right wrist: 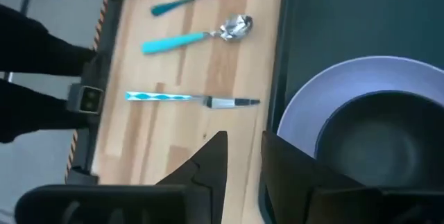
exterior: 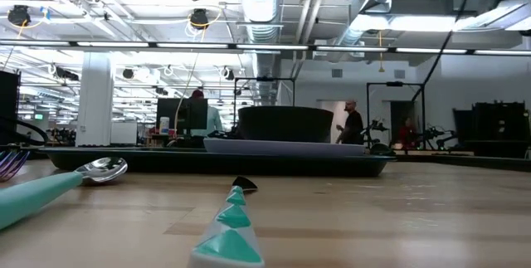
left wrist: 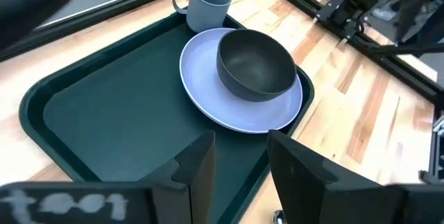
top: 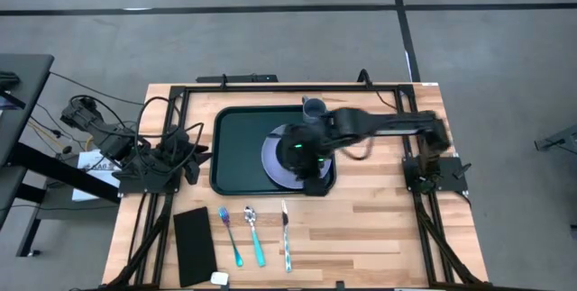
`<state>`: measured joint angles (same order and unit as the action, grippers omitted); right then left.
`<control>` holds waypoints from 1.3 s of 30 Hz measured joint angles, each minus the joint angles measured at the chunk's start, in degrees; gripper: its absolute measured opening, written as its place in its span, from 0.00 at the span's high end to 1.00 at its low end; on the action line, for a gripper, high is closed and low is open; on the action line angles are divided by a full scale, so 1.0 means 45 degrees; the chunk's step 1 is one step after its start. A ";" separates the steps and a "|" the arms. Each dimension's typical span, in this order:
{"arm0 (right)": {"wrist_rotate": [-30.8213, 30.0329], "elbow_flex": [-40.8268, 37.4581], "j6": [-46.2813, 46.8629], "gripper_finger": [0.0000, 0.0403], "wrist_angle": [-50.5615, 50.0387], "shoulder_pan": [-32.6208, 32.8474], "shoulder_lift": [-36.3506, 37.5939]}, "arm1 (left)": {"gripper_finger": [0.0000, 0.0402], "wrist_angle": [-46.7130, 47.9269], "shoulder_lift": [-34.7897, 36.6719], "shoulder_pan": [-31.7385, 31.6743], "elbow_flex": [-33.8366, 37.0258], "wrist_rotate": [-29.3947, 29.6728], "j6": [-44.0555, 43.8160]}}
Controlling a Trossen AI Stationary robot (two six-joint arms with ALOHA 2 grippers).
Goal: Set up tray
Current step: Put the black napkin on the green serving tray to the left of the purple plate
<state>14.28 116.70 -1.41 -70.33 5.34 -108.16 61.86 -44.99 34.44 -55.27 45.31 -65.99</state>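
Right gripper fingers slightly apart, empty, over tray edge beside plate, left fingers parted, empty.

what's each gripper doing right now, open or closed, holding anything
left gripper: open, holding nothing, parked at the tray's left end.
right gripper: open, holding nothing, above the bowl.

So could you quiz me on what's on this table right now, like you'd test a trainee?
1. True or false: the dark bowl sits on the plate.
2. Where does the mug stand? A) on the bare wood B) in a corner of the tray C) inside the bowl
3. How many pieces of cutlery lie on the wood in front of the tray?

Key: 1 true. 2 B. 3 three: fork, spoon, knife.
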 joint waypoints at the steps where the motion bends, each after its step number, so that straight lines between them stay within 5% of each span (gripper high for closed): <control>1: 0.0000 -0.0538 0.0088 0.79 0.0344 0.0094 0.0553 | 0.70 -0.0012 -0.0017 0.0000 0.0000 0.0013 -0.0102; 8: 0.0088 -0.6647 0.1889 0.79 0.4384 0.0965 0.5339 | 0.70 -0.0017 -0.0444 -0.0005 0.0000 0.0027 -0.0926; 19: 0.0104 -1.5512 0.5618 0.79 1.6571 0.1230 1.2360 | 0.70 0.0036 -0.1521 -0.0010 0.0000 -0.0012 -0.2690; 39: -0.0213 -2.1505 0.4273 0.79 2.2666 0.1201 2.0301 | 0.70 0.0035 -0.2331 -0.0010 0.0000 -0.1002 -0.6261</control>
<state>13.32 19.93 17.82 31.66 10.74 -16.81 62.01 -55.48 34.39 -55.27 40.80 -94.16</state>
